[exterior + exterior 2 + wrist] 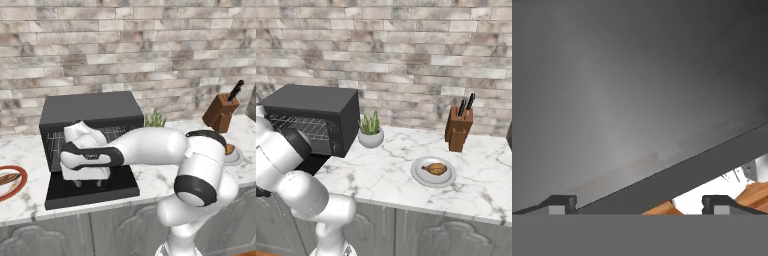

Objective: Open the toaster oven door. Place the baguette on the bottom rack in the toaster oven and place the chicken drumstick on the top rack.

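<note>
You have the marble counter (386, 175) running under the brick wall, and on it the toaster oven (90, 107) is the landmark for everything else. Its door, the toaster oven door (95, 192), is dropped flat toward you, lying level in front of the open cavity. Inside, you can make out silver wire grid on either side of the arm; the top rack (296, 121) shows as the upper grid in the right base view, and the lower one is too hidden by the arm to tell apart.

The gripper (86, 183) hangs just over the lowered door, in front of the cavity, pointing down. In the hand view its two finger tips (562, 204) stand wide apart with nothing between them, and the door's dark glass slopes across close ahead.

Left of the oven, at the counter's edge, you see a red-rimmed plate (20, 186) carrying the baguette (7, 179). Right of the oven sits a small potted plant (370, 132). Further right is a grey plate (433, 172) with the chicken drumstick (436, 169) on it, and behind that plate, near the wall, a wooden knife block (458, 127).
</note>
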Robot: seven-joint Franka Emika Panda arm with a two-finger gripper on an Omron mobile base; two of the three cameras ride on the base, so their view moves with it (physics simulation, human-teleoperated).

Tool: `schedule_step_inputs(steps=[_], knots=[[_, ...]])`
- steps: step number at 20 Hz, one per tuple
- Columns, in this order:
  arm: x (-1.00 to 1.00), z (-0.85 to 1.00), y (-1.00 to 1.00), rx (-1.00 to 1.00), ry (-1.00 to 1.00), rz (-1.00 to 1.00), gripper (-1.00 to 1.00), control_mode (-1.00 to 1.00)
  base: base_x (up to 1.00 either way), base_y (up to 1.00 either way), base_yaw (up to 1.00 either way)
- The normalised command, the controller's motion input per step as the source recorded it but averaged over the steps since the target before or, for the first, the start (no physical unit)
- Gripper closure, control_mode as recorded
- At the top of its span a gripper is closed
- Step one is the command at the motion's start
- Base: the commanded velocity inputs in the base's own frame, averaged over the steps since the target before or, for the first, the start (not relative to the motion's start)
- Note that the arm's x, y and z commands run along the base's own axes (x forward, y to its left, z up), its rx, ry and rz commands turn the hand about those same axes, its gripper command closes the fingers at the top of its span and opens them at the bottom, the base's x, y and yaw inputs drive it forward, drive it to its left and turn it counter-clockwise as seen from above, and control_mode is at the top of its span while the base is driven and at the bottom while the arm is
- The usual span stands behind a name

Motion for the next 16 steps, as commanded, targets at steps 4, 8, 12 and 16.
schedule_step_inputs(steps=[4, 8, 12, 16], knots=[[-0.11, 0.50, -0.04, 0.00, -0.05, 0.00, -1.00, -1.00, 0.00, 0.00, 0.00], [-0.16, 0.27, 0.00, 0.00, -0.16, 0.03, -1.00, -1.00, 0.00, 0.00, 0.00], [-0.14, 0.29, -0.02, 0.00, -0.22, 0.01, -1.00, -1.00, 0.00, 0.00, 0.00], [-0.16, 0.32, 0.01, -0.11, -0.08, -0.06, -1.00, -1.00, 0.00, 0.00, 0.00]])
